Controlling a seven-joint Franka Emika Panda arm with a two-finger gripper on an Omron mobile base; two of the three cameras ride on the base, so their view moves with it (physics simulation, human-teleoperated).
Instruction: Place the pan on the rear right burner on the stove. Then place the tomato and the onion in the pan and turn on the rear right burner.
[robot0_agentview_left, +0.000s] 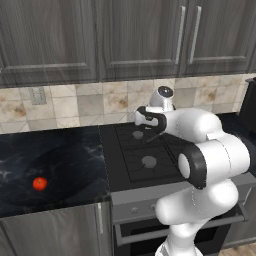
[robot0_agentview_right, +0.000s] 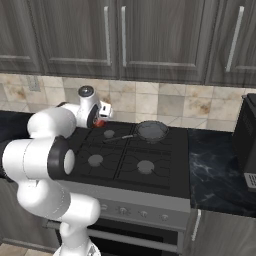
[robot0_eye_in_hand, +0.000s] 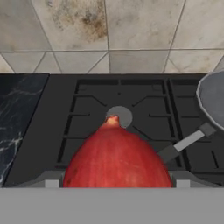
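Looking from the left base view, the white arm reaches over the stove (robot0_agentview_left: 145, 155), its gripper (robot0_agentview_left: 141, 118) hanging above the rear left part of the cooktop; the jaws are hard to read here. The tomato (robot0_agentview_left: 39, 184) lies alone on the dark marble counter (robot0_agentview_left: 60, 165), well apart from the gripper, to its left and nearer the front edge.

From the right base view, the pan (robot0_agentview_right: 152, 131) sits on the rear right burner, its thin handle pointing left toward the gripper (robot0_agentview_right: 101, 119). A red sliver of the onion (robot0_agentview_right: 100, 122) shows at the hand, beside the rear left burner (robot0_agentview_right: 109, 133).

In the hand view, the onion (robot0_eye_in_hand: 117, 159) sits between the finger tips, its pointed tip up; the jaws stand wide, clasped on it. Beyond it lie the rear left burner (robot0_eye_in_hand: 119, 115) and, to the right, the pan (robot0_eye_in_hand: 214, 98).
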